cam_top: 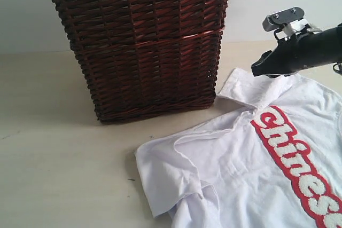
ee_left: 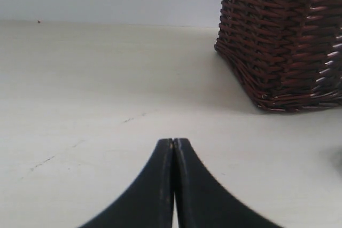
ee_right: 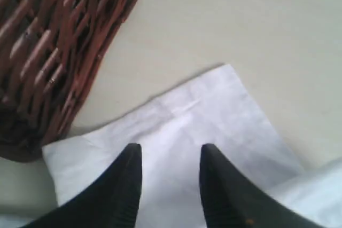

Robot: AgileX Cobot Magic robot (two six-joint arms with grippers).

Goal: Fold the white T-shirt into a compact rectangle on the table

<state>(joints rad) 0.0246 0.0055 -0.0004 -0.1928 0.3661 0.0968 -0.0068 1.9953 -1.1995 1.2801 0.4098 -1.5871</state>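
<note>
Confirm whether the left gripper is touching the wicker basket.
Apart. The left wrist view shows the left gripper, jaws shut, with a stretch of bare table between it and the wicker basket.

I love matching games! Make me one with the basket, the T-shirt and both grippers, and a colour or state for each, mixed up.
1. basket
2. T-shirt
3. left gripper
4. right gripper

A. jaws apart
B. dark brown
C. jaws shut
D. white, with red-edged letters

Pairs: 1-B, 2-D, 3-C, 4-A
</note>
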